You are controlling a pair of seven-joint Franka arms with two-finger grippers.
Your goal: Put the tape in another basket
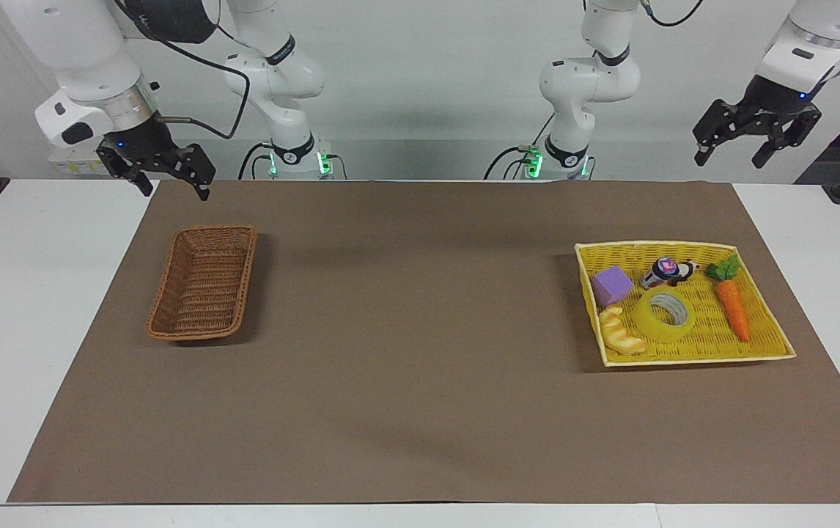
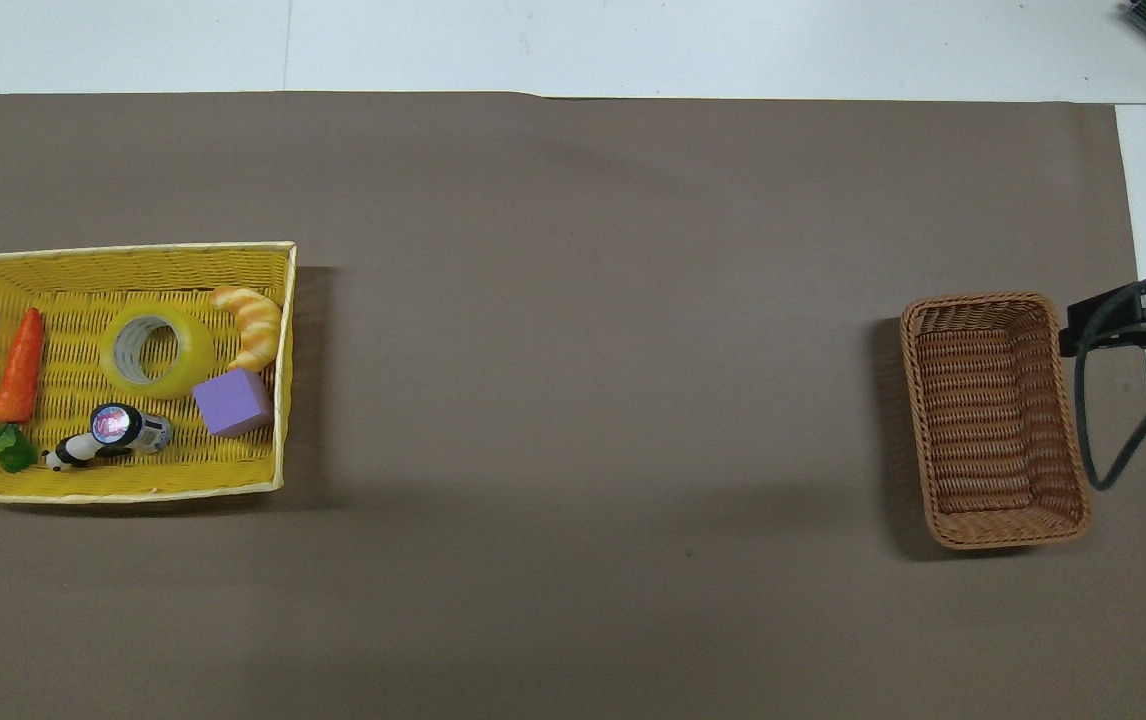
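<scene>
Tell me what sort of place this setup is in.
Most likely a robotics lab test bench. Two Franka arms are mounted at a white table covered by a brown mat, and toy props, a carrot and a croissant, share a yellow tray with a tape roll.

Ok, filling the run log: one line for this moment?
tape: in yellow tray | basket: empty | left gripper: raised, open | right gripper: raised, open
</scene>
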